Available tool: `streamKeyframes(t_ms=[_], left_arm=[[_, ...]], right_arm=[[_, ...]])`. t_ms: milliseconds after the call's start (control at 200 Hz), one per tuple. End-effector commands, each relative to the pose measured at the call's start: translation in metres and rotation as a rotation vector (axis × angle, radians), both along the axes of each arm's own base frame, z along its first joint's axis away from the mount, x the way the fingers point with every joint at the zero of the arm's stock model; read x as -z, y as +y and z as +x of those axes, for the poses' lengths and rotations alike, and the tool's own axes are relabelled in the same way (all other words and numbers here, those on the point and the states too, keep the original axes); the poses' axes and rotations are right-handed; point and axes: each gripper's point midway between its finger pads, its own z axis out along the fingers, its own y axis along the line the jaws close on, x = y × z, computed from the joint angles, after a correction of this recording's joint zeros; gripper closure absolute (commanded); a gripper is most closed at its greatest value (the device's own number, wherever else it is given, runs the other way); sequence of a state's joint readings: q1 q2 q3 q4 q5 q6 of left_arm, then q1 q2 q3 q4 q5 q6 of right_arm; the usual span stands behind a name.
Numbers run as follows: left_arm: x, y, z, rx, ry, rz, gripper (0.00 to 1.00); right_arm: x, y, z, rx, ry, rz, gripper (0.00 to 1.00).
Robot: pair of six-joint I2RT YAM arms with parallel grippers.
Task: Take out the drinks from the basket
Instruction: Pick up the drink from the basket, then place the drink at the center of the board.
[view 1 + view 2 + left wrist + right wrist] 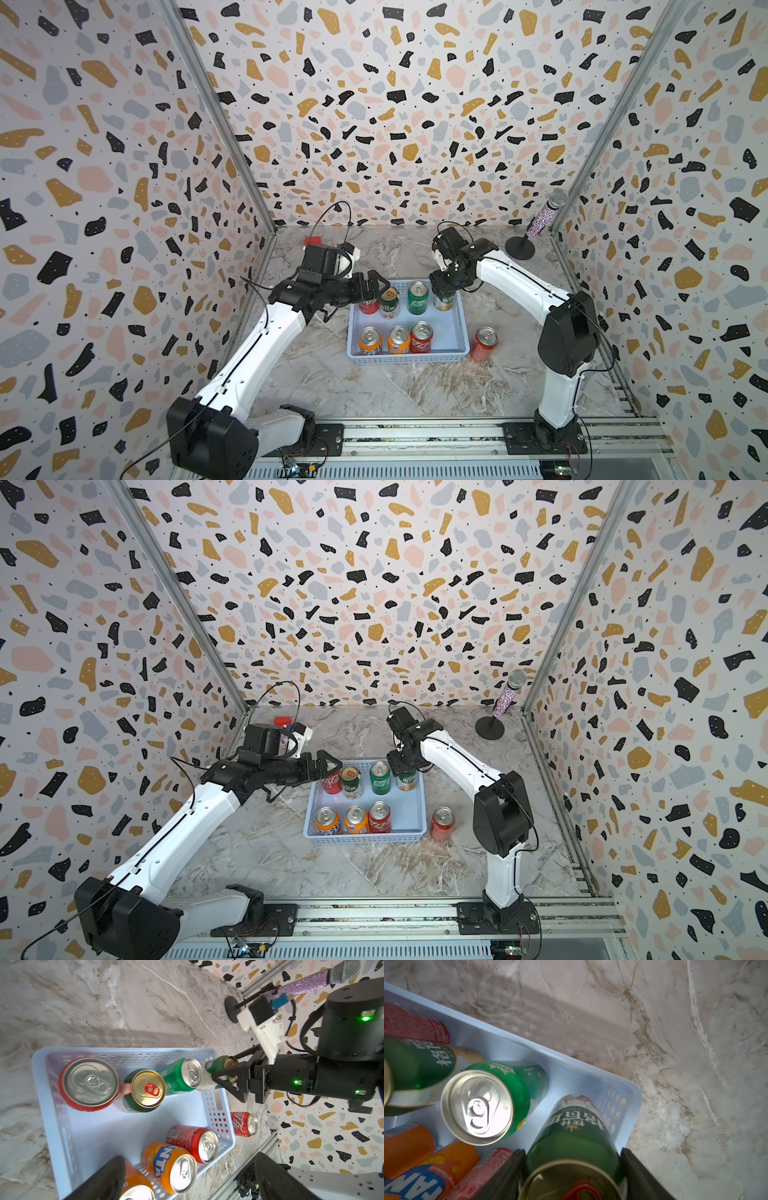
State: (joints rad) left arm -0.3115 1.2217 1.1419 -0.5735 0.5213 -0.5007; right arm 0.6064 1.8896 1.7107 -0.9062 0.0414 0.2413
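The light-blue basket holds several drinks. My right gripper is shut on a dark green-and-white can at the basket's back right corner. Whether the can has left the floor I cannot tell. The bright green can, a gold-topped green can and a red can complete the back row. My left gripper hovers open over that red can. Two orange cans and a red can stand in front. Another red can stands outside, to the right.
A glittery microphone on a black round stand sits at the back right corner. A small red object lies at the back left, behind my left arm. Patterned walls enclose three sides of the marble table.
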Motion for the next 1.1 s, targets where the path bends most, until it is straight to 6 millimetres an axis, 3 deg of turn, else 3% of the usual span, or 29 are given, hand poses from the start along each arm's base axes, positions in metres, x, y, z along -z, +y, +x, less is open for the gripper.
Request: streamKeyframes(t_ms=[0,400,656,891,1091], left_arm=[[-0.027,-0.017,0.004,0.033,-0.055,-0.059,0.00],[-0.049,-0.064,0.000,0.129,-0.061,-0.102,0.00],[-0.053,-0.086,0.001,0.158,-0.073,-0.121,0.00],[-0.044,-0.103,0.003,0.193,-0.053,-0.140,0.00],[-0.036,-0.086,0.002,0.159,-0.098,-0.081,0.00]], right_arm=[[-0.060,-0.005,0.000,-0.009,-0.118,0.036,1.00],[-0.104,-0.018,0.002,-0.015,-0.192,0.032,1.00],[-0.120,-0.053,0.006,0.042,-0.225,0.018,1.00],[-0.109,-0.082,0.004,0.103,-0.205,-0.017,1.00],[-0.084,-0.093,0.005,0.146,-0.168,0.005,1.00]])
